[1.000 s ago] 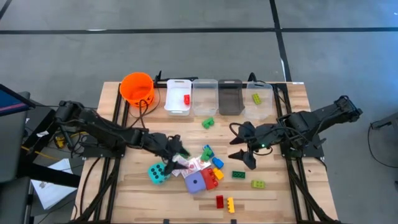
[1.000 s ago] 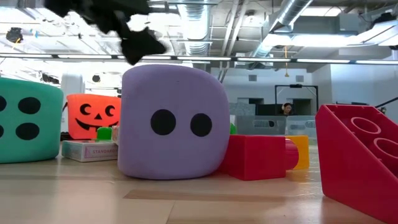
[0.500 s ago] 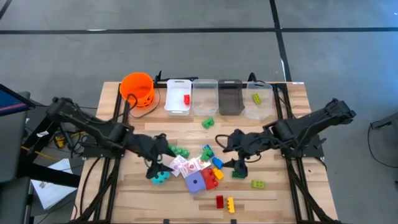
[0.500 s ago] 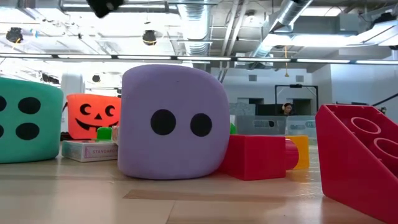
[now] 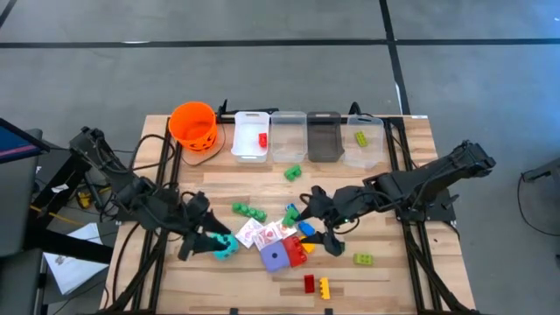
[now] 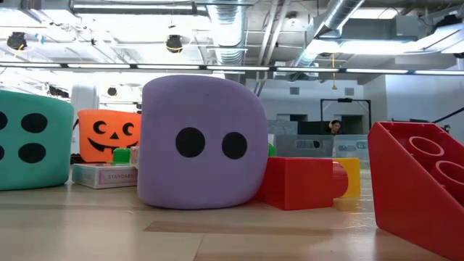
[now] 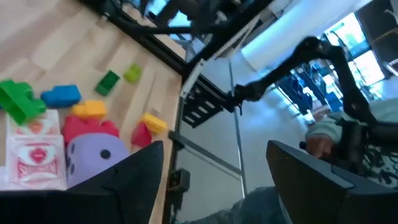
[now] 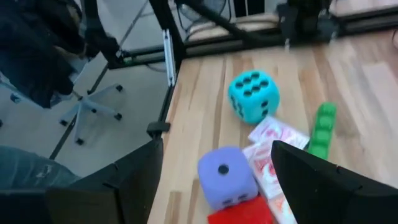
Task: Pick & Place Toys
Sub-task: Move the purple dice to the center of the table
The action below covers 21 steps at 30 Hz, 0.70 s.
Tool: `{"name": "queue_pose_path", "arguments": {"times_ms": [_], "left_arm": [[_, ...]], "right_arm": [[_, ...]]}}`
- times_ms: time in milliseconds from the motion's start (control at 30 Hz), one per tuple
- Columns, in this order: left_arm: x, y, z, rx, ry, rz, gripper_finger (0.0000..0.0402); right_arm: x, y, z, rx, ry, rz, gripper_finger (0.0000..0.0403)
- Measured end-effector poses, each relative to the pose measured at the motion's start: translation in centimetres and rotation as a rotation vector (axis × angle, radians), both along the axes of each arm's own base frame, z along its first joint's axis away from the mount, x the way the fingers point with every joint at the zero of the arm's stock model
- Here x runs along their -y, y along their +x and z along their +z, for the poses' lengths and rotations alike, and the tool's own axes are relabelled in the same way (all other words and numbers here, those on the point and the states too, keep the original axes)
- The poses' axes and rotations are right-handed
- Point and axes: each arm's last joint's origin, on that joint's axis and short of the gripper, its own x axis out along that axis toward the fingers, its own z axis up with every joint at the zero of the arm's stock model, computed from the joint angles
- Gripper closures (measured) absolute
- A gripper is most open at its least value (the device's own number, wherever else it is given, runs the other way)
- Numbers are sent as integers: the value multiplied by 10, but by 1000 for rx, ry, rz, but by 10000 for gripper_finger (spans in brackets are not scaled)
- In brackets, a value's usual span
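Note:
The toys lie in a heap at the table's middle: a teal die (image 5: 226, 248), a purple die (image 5: 275, 257), red-and-white cards (image 5: 262, 232), a green brick (image 5: 249, 211), a blue brick (image 5: 306, 229) and a red brick (image 5: 296, 251). More bricks (image 5: 309, 283) lie toward the near edge. My left gripper (image 5: 206, 239) hangs open just left of the teal die, pointing across the table, with nothing between its fingers (image 7: 214, 149). My right gripper (image 5: 317, 224) hangs open above the heap's right side, over the blue brick, also with nothing in it (image 8: 216, 146). Neither gripper shows in the low view.
An orange bucket (image 5: 192, 124) stands at the far left. Beside it runs a row of bins (image 5: 287, 136): the white one (image 5: 249, 136) holds a red brick, the rightmost (image 5: 363, 140) a yellow-green one. Single green bricks (image 5: 292, 173) and a yellow-green one (image 5: 363, 258) lie apart.
My left gripper has drawn back from the heap toward the table's left and near edges, rising out of the low view and rolling about its axis; the green brick now shows where it was. My right gripper has moved toward the table's left, over the heap.

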Motion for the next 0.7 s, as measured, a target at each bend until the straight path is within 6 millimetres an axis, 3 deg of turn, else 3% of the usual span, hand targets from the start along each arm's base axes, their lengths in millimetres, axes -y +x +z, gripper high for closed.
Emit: {"name": "queue_pose_path", "arguments": {"times_ms": [200, 333, 500, 633, 700], "left_arm": [[14, 15, -11, -44, -101, 76, 140], [27, 41, -34, -80, 8, 24, 165], [42, 69, -68, -121, 195, -55, 264], [42, 85, -84, -154, 207, -49, 367], [41, 92, -89, -160, 191, -64, 390]], "right_arm": [[9, 3, -1, -30, 45, -64, 112], [17, 2, 1, -71, 181, -166, 112], [22, -6, 14, -33, 247, -194, 112], [29, -9, 20, -24, 330, -244, 112], [29, -9, 21, -25, 354, -261, 112]]}}
